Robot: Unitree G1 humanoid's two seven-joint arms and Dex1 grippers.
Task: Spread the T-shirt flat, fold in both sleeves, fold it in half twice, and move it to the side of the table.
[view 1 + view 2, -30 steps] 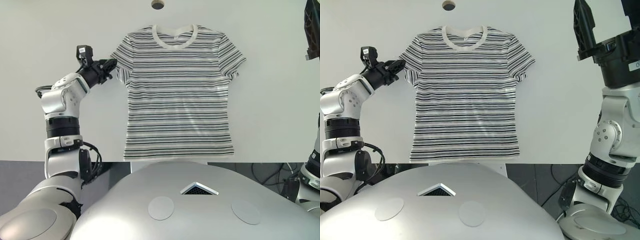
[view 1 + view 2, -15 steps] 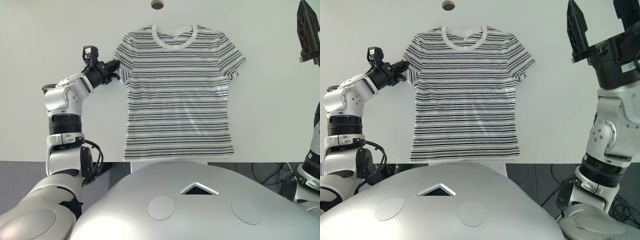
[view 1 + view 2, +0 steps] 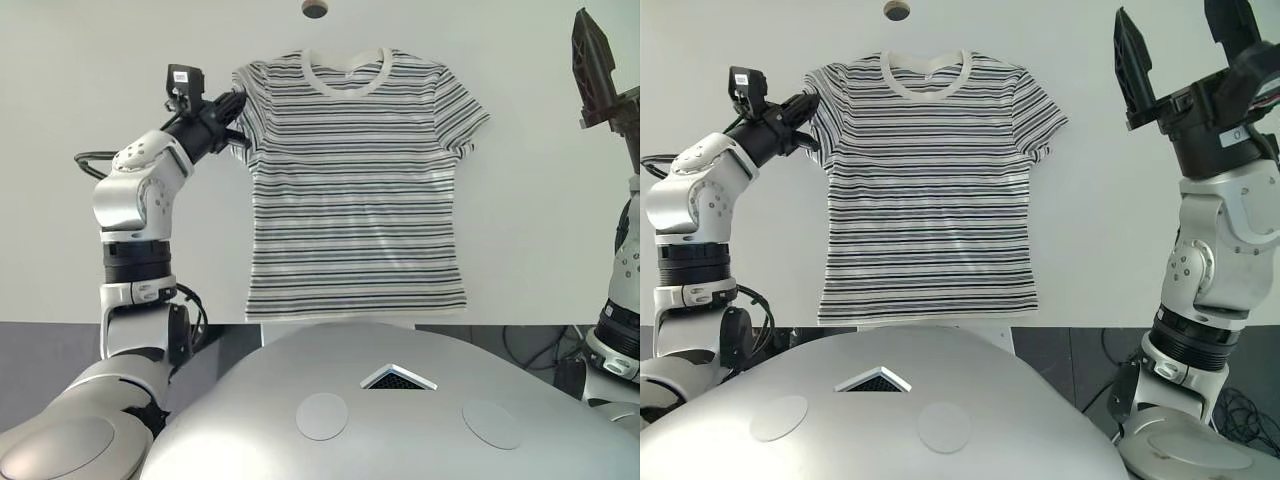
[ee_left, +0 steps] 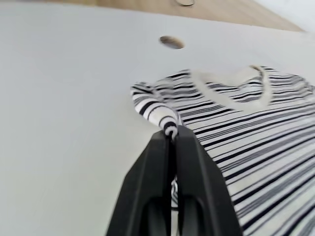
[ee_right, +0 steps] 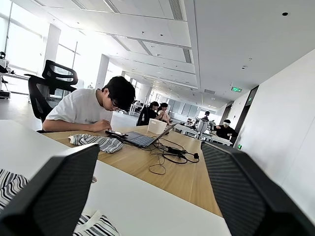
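A black-and-white striped T-shirt [image 3: 355, 180] lies face up on the white table [image 3: 120, 60], collar at the far side, hem near me. My left gripper [image 3: 234, 105] is shut on the edge of the shirt's left sleeve [image 4: 156, 108] and holds it lifted off the table, curled toward the shirt's body. My right gripper [image 3: 1185, 50] hangs high above the table's right side, wide open and empty, well clear of the right sleeve [image 3: 1045, 115].
A round cable hole [image 3: 315, 8] sits in the table just beyond the collar. Bare white tabletop lies to both sides of the shirt. The table's near edge [image 3: 60, 322] runs just past the hem.
My left gripper has closed on the left sleeve, raised it and carried it inward, so the sleeve edge now curls up. My right arm has drifted left, toward the shirt.
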